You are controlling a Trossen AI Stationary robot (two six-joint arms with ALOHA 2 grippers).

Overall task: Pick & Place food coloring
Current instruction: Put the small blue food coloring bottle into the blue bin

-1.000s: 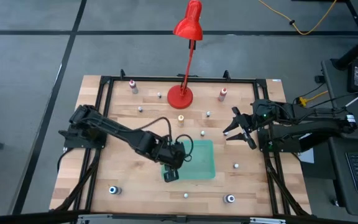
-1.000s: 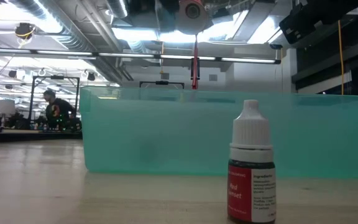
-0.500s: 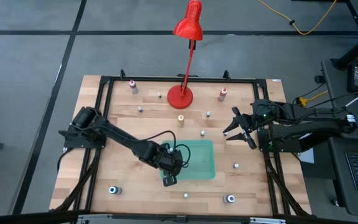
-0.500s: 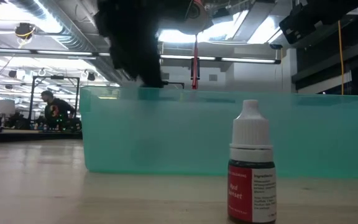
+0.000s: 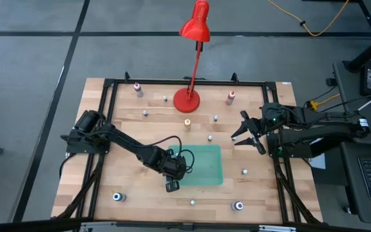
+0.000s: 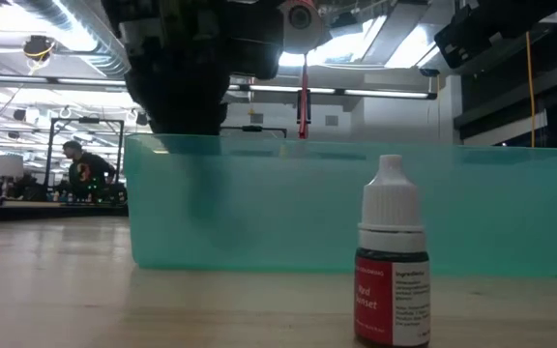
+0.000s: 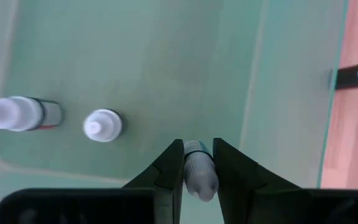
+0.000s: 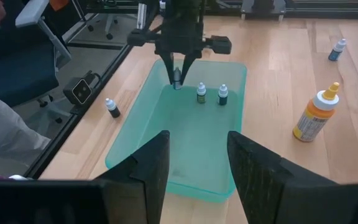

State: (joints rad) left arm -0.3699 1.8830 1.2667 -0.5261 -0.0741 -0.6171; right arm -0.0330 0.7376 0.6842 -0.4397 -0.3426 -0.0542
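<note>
The food coloring is a scatter of tiny bottles. Two stand in the green tray (image 5: 208,164), seen in the left wrist view (image 7: 20,114) (image 7: 102,125). My left gripper (image 7: 197,149) is low inside the tray's near left corner (image 8: 176,79), shut on a third small bottle (image 7: 199,171). I cannot tell whether that bottle's foot touches the tray floor. My right gripper (image 5: 247,136) hangs open over the table's right side, right of the tray, with nothing between its fingers (image 8: 197,162). My left gripper pinches the small bottle between its two fingers, one on each side of its white upper part (image 7: 201,184). The fingers come steeply from above. The bottle hangs upright below them, its labelled body (image 8: 176,83) inside the tray walls.
A red desk lamp (image 5: 187,98) stands at the far middle. An orange-capped bottle (image 8: 316,115) stands beyond the tray. More small bottles dot the wood, one (image 6: 392,261) before the tray's near wall and one (image 8: 112,107) beside it. Black frame rails edge the table.
My left gripper has come down from above the tray into its near left corner, still shut on the small bottle, which has stayed upright. My right arm has kept still.
</note>
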